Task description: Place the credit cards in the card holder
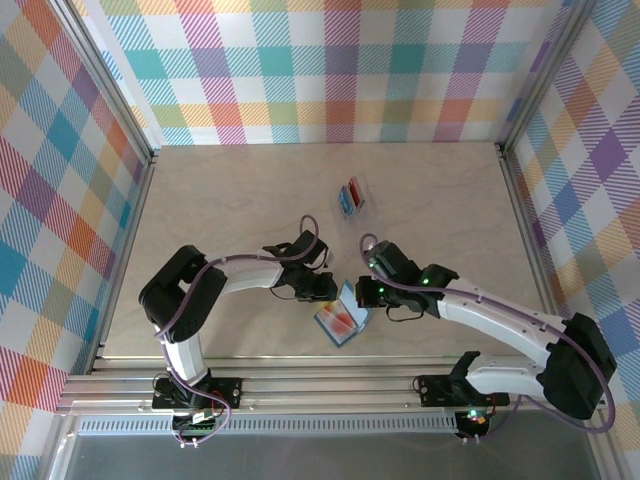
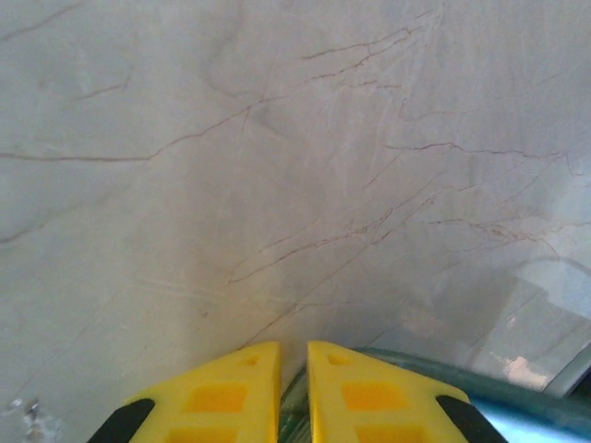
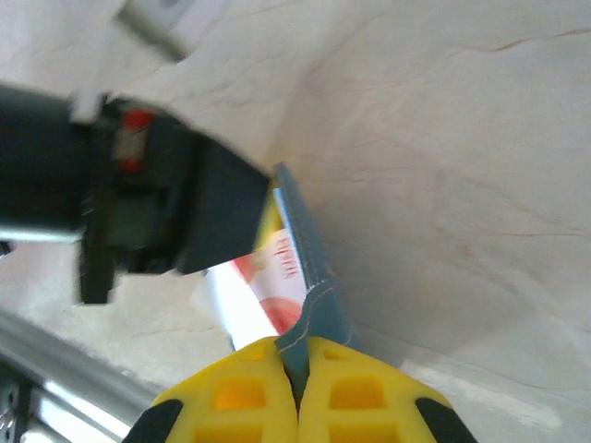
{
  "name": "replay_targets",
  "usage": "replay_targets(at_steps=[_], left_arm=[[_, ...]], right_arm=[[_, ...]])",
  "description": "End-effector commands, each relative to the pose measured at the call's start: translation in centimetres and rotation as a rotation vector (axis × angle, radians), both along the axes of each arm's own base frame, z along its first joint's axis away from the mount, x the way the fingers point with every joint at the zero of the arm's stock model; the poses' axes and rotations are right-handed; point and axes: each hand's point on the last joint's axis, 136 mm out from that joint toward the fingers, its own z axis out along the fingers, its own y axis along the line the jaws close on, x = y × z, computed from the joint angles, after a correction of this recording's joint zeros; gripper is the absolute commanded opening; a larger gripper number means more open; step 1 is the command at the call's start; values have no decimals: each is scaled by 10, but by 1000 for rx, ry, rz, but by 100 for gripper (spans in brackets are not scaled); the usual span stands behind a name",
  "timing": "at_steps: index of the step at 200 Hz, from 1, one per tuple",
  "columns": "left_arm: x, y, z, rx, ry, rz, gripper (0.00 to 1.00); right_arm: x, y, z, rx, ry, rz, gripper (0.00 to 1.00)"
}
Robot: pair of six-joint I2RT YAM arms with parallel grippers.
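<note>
Right wrist, gripper pinching card holder (edge-on)

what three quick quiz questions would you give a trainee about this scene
1. True or false: the right gripper is shut on the wallet edge.
2. The blue card lies: A in the clear case, B in the wallet, C on bare table.
3. Fill in: the card in the wallet is white and ___.
Key: 1 true, 2 A, 3 red.
</note>
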Motion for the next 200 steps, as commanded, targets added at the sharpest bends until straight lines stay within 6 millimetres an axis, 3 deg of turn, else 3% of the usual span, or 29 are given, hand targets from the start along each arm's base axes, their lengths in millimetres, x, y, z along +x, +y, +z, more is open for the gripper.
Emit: replay_targets(at_steps=[1, 19, 44, 73, 101, 133, 162, 200], left_arm=[[11, 13, 24, -57, -46, 40, 17], [14, 23, 41, -84, -86, 59, 20], [10, 24, 50, -100, -107, 48, 22], [0, 5, 47, -124, -90, 1, 21], [-5, -20, 33, -156, -54, 9, 11], [-4, -49, 8, -166, 0, 32, 3], [-2, -60, -1, -155, -8, 56, 3], [-1, -58, -9, -128, -6, 71, 3]], right_arm=[[7, -33, 0, -78, -23, -97, 0], [12, -48, 0, -97, -23, -137, 0], [20, -61, 1, -109, -39, -184, 0], [26, -65, 4, -113, -62, -212, 0], [30, -65, 11, -98, -97, -218, 0], [29, -59, 14, -72, -101, -185, 0], [28, -51, 18, -47, -104, -136, 0], [19, -5, 8, 140, -17, -7, 0]])
